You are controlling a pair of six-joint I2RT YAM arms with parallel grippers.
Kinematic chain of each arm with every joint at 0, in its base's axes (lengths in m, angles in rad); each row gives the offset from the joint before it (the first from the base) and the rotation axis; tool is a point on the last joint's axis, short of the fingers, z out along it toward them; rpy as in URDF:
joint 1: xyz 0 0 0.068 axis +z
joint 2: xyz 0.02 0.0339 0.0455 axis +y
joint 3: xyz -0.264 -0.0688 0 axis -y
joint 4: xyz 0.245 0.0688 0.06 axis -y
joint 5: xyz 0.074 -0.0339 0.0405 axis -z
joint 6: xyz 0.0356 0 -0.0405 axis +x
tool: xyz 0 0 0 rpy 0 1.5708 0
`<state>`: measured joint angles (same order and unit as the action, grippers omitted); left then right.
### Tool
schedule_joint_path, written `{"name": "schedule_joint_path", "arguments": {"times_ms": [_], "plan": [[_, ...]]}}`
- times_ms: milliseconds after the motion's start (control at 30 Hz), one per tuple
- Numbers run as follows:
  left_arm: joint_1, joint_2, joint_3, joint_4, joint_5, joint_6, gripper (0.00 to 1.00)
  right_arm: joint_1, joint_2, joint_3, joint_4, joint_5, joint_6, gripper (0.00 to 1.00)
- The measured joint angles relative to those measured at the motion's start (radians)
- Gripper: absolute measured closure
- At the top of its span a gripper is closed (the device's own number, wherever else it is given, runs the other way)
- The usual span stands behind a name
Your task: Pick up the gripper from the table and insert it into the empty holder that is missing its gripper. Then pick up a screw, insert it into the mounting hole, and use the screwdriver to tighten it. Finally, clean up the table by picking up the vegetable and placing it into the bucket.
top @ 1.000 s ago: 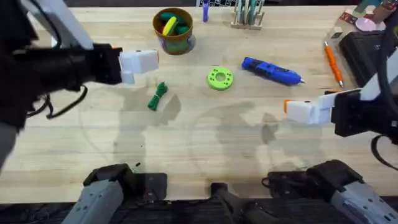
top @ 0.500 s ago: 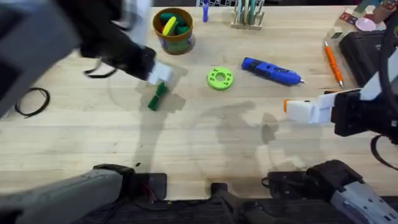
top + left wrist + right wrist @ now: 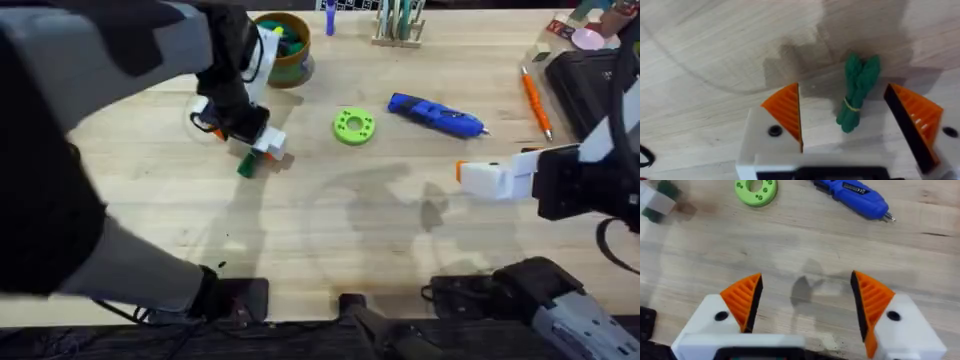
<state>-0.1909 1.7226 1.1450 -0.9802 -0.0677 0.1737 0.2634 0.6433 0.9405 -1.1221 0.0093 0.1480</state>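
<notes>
The left hand (image 3: 845, 125), fingers apart, hovers over the vegetable (image 3: 857, 92) lying on the tabletop (image 3: 330, 230) near the bucket (image 3: 283, 52), seemingly not touching. The right hand (image 3: 805, 305) hangs spread near the right edge.

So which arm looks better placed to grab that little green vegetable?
The left. Its gripper is open right over the vegetable, one orange pad on each side. The right gripper is open over bare table, far off near the screwdriver.

We see the left hand (image 3: 262, 141) covering most of the small dark-green slender toy vegetable (image 3: 245, 167); the blurred arm hides the round brown-rimmed bucket's (image 3: 291, 57) left side.
</notes>
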Motion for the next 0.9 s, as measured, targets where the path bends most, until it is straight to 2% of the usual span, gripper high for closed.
{"name": "schedule_joint_path", "arguments": {"times_ms": [100,167,300,333,367,633,800,900], "plan": [[0.0,0.055,0.002,-0.009,0.024,-0.006,0.067,0.0,0.0,0.0,0.0,0.0,0.002,0.01],[0.0,0.058,0.01,-0.01,0.038,-0.01,0.187,0.0,0.0,0.0,0.0,0.0,0.002,0.01],[0.0,0.059,0.01,-0.003,0.035,-0.014,0.81,0.0,0.0,0.0,0.0,0.0,0.002,0.01],[0.0,0.059,0.013,-0.003,0.034,-0.015,0.933,0.0,0.0,0.0,0.0,0.0,0.002,0.01],[0.001,0.059,0.014,0.002,0.034,-0.016,0.973,0.0,0.0,0.0,0.0,0.0,0.002,0.01],[0.004,0.037,0.033,-0.003,0.06,-0.029,0.983,0.0,0.0,0.0,0.0,0.0,0.002,0.01],[0.004,-0.078,0.171,0.015,0.08,-0.04,0.983,0.0,0.0,0.0,0.0,0.0,0.002,0.01],[0.004,-0.146,0.258,0.103,0.084,-0.044,0.984,0.0,0.0,0.0,0.004,0.0,0.002,0.01]]}}
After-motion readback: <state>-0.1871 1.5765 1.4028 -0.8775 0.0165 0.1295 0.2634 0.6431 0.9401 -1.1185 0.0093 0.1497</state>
